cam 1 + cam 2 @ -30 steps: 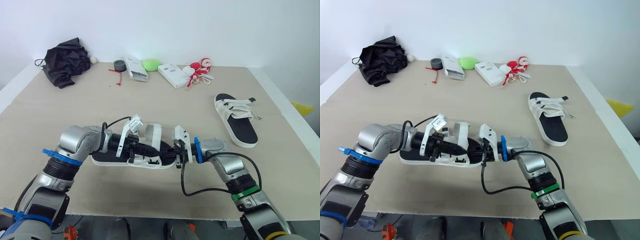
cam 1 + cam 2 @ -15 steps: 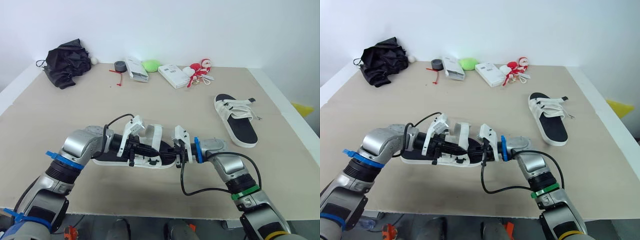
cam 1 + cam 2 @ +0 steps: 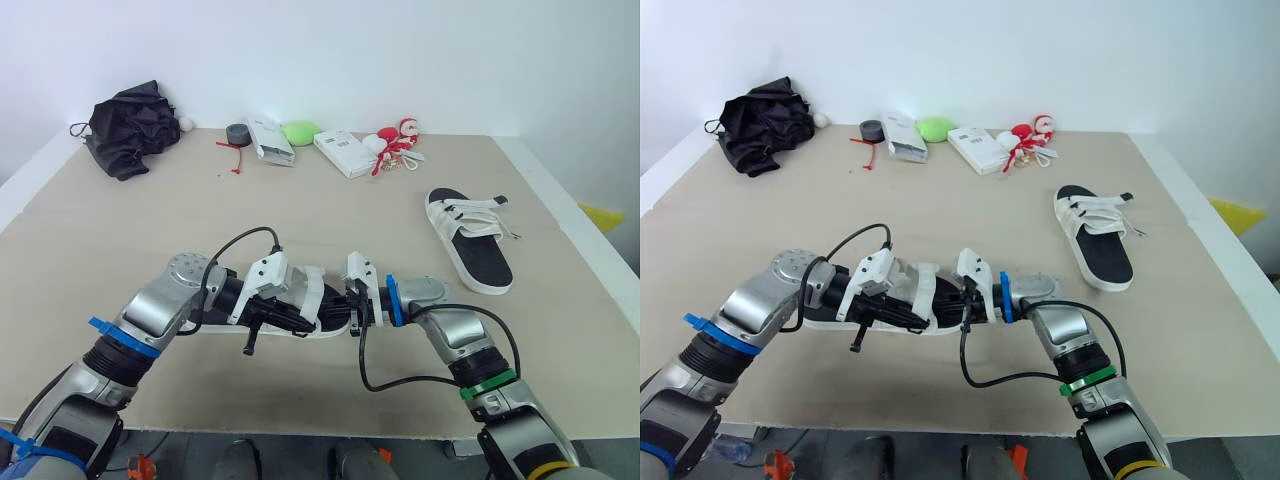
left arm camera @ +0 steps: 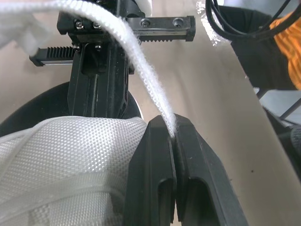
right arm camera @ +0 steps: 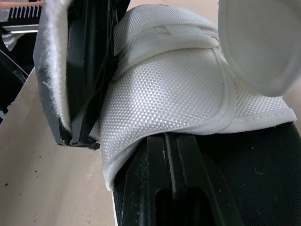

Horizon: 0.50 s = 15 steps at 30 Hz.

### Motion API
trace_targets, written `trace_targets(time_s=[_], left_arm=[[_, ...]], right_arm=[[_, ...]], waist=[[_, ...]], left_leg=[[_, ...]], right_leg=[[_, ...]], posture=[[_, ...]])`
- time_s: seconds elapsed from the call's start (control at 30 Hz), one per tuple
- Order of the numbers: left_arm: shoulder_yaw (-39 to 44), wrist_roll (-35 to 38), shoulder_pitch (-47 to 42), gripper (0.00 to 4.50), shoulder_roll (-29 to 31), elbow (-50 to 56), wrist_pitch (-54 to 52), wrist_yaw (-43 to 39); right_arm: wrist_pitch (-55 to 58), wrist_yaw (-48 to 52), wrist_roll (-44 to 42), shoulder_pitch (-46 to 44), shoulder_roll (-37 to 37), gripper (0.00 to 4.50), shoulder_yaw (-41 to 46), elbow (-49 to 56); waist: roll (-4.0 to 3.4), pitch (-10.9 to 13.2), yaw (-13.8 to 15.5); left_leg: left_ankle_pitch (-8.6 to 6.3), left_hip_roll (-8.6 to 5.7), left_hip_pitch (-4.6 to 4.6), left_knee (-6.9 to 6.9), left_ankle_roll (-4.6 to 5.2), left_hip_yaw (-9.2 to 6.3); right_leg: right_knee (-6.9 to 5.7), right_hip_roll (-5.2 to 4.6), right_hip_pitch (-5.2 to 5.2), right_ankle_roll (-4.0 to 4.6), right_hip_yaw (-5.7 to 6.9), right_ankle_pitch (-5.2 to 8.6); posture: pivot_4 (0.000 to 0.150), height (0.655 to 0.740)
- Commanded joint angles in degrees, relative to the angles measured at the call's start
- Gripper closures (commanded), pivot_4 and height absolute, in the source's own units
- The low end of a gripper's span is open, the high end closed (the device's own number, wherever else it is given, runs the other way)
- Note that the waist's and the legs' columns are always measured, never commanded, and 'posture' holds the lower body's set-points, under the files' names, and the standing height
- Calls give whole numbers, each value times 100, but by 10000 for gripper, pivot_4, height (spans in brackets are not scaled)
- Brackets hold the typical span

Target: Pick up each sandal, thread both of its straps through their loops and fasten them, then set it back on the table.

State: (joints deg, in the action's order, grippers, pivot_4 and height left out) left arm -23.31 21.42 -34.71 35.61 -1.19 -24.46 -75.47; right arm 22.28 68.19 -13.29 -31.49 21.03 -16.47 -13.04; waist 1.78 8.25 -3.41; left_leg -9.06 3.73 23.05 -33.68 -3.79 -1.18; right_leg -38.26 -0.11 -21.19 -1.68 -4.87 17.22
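The near sandal has a white sole rim, a black footbed and white straps in a fine mesh weave. Its thin strap is white too. The far sandal is white over black. The left tool and right tool are black. The bench is beige.

Near sandal: sole is lying largely covered by left gripper and right gripper. Right fingertips are lying hidden under white strap. Far red-and-white bundle is showing too small to identify.
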Motion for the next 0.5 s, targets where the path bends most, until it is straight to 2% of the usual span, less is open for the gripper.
trace_targets(time_s=[0.03,0.1,0.17,0.33,0.5], left_arm=[[-141,-460,186,39311,88,-426,-13,54],[81,-207,133,36428,-71,-399,-206,133],[215,-8,105,26203,-113,-301,-345,16],[558,504,-12,26203,221,65,-991,-422],[924,984,-124,26203,1012,638,-1557,-989]], right_arm=[[186,-85,326,245,82,45000,-334,-414],[176,-78,319,232,84,45000,-335,-434],[168,-80,319,215,80,45000,-335,-461],[164,-79,315,204,74,45000,-326,-467],[162,-71,313,216,82,45000,-325,-458]], waist=[[-1,-9,1],[-1,-15,1],[-1,-16,1],[0,-11,-5],[3,4,-42]], left_leg=[[0,-1,0,-1,1,0],[2,-3,0,-3,3,1],[3,-5,0,-4,4,2],[3,-4,4,-4,4,1],[1,1,25,3,6,-3]], right_leg=[[0,0,0,1,-2,0],[0,0,1,0,-7,0],[1,-1,1,0,-9,0],[0,2,-3,1,-8,-1],[-2,13,-5,-2,-9,-3]], posture=[[1500,7380],[1500,7380],[1500,7380],[1500,7380],[1500,7380]])
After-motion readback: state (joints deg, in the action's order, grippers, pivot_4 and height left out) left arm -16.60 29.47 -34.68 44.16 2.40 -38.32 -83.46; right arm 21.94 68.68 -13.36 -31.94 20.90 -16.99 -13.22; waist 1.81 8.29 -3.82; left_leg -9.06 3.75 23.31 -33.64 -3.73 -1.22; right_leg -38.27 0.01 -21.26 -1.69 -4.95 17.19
